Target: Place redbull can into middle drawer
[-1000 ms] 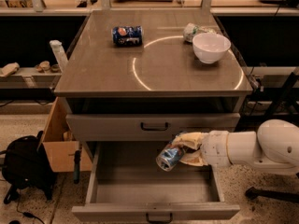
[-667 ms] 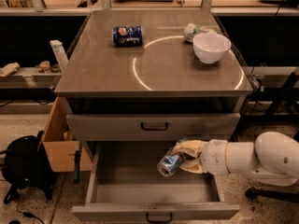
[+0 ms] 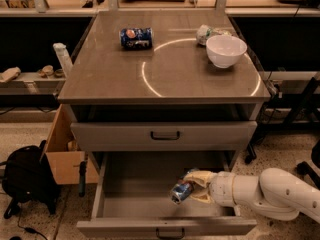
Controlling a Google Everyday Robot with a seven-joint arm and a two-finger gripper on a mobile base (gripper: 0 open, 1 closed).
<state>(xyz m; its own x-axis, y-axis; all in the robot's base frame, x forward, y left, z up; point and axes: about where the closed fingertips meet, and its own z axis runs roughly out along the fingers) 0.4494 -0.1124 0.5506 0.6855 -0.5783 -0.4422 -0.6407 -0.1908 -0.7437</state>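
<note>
Redbull can hangs tilted, pinched between the jaws of my gripper, inside the open middle drawer; I can't tell if it touches the floor.

At the lower right my arm is glossy white, in fat rounded segments; my hand, lower centre, has pale tan fingers.
</note>
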